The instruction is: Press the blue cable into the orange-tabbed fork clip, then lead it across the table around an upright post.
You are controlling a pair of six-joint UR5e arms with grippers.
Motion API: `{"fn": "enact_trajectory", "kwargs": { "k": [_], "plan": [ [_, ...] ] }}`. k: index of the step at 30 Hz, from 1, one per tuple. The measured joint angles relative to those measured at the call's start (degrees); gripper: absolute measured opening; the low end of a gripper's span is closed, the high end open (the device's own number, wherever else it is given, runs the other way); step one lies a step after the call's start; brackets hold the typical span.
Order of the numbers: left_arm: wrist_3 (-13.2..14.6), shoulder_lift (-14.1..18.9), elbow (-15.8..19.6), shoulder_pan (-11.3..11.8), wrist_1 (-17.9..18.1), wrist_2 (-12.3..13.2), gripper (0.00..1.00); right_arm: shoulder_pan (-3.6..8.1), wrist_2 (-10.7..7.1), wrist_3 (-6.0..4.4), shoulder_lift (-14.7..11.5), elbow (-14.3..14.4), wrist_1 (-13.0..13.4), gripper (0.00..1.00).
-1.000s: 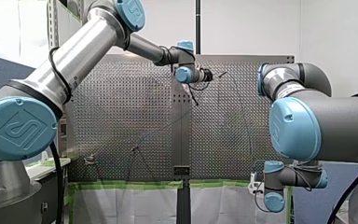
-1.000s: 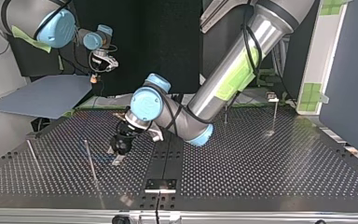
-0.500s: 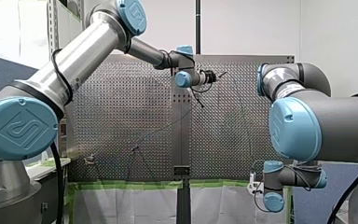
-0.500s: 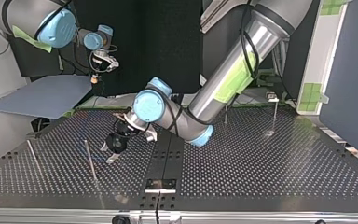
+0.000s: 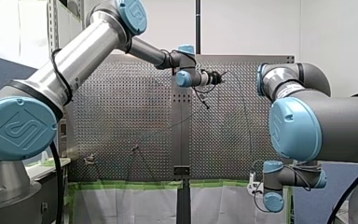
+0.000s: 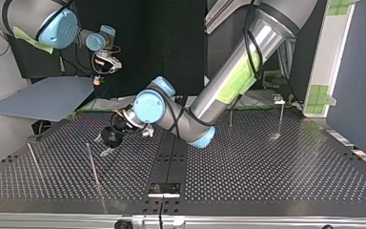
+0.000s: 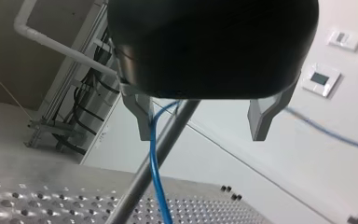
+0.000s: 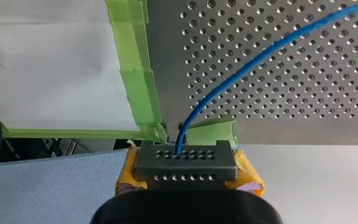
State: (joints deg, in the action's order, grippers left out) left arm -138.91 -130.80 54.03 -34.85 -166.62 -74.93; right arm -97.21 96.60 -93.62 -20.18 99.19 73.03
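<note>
Here, my left end effector [image 7: 201, 133] hangs wide open astride a post [image 7: 126, 205], the cable [image 7: 151, 135] lying loose against one finger. My right end effector [image 8: 186, 163] is clamped on the cable. Unheld at the post, it could slip off if drawn taut. Around it are a perforated steel bench [image 8: 307, 93], green tape [image 8: 135, 70] and a white wall [image 7: 270, 177].

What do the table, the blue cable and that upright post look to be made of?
The table: metal sheet, seemingly steel or aluminium, matte grey with a dull sheen, punched with rows of holes. The blue cable: smooth plastic-looking jacket, bending in a soft curve; its core is hidden. The post: bare metal rod, judging by its grey gleam.
</note>
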Motion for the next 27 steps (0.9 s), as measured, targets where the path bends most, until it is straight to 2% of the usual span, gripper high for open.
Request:
{"fn": "enact_trajectory", "kwargs": {
  "k": [3, 8, 17, 27],
  "plan": [
    [-0.21, 0.01, -0.01, 0.39, -0.57, 0.4, 1.0, -0.04, 0.0, 0.0, 0.0, 0.0, -0.05, 0.0],
    [1.06, 0.0, -0.01, 0.8, -2.09, -0.61, 1.0, -0.07, 0.06, 0.0, 0.0, 0.0, -0.04, 0.0],
    [5.08, 0.02, 0.0, -0.71, -6.22, 0.53, 1.0, -0.08, 0.04, 0.0, 0.0, 0.0, -0.06, 0.0],
    [10.68, 0.28, 0.0, -2.23, -11.82, -4.32, 1.0, -0.13, 0.0, 0.0, 0.0, -0.01, -0.09, 0.0]
  ]
}}
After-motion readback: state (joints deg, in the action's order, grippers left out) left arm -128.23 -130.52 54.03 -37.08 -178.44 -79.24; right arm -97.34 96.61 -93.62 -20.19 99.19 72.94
